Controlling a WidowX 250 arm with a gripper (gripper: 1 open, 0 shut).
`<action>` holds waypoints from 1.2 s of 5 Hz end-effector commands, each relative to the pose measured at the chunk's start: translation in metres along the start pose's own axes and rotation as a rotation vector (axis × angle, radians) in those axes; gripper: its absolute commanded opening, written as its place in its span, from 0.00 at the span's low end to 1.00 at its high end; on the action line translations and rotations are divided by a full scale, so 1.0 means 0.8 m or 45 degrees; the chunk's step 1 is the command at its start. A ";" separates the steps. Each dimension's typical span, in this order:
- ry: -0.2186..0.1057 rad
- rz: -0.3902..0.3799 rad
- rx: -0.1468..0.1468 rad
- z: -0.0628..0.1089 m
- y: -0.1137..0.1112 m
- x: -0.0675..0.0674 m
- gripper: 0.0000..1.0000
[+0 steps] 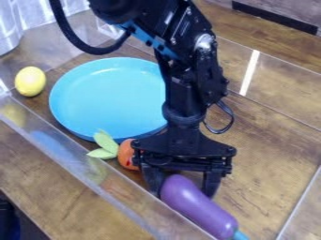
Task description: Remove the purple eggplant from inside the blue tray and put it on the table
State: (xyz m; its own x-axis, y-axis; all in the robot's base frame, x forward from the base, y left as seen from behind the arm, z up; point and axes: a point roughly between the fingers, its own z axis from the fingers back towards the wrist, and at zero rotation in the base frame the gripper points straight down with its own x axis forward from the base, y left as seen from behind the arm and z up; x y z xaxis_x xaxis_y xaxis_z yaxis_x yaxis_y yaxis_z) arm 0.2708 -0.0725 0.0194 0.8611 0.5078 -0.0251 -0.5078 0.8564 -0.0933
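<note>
Since the purple eggplant (201, 208) lies on the desk (269, 122) at the near right, outside the blue tray (107, 94), the move asked for looks all but complete, and the step in hand seems to be shifting it to the right along the desk. The hand (181, 182) points down over the eggplant's thick end, its 2 fingers spread wide, 1 to each side of the purple body, with no squeeze to be made out. Whether either finger brushes the skin I cannot tell, as the dark parts hide that end.

To let go well after that, keep the fingers wide and lift straight up first, slowly, until both tips are above the eggplant's rounded top; only then swing aside. A sideways start could catch the smooth body and roll it, perhaps toward the clear edge (119, 202) that runs along its near side. The orange carrot (127, 154) sits just beside the hand on the left, with its green leaves (103, 145) pointing further left, so a leftward drift on the way out may knock it. Once the hand is well up, a short pause to check that the eggplant lies at rest would be sensible before calling the job finished.
</note>
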 end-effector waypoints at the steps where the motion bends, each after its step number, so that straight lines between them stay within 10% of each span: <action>1: 0.000 -0.007 -0.008 0.002 -0.009 -0.005 1.00; 6: 0.027 0.086 -0.010 0.001 -0.018 0.003 1.00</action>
State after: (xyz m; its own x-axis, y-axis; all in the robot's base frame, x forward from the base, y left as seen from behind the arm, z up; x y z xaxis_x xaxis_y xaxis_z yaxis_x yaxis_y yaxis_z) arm 0.2788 -0.0774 0.0185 0.8142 0.5774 -0.0609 -0.5806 0.8093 -0.0893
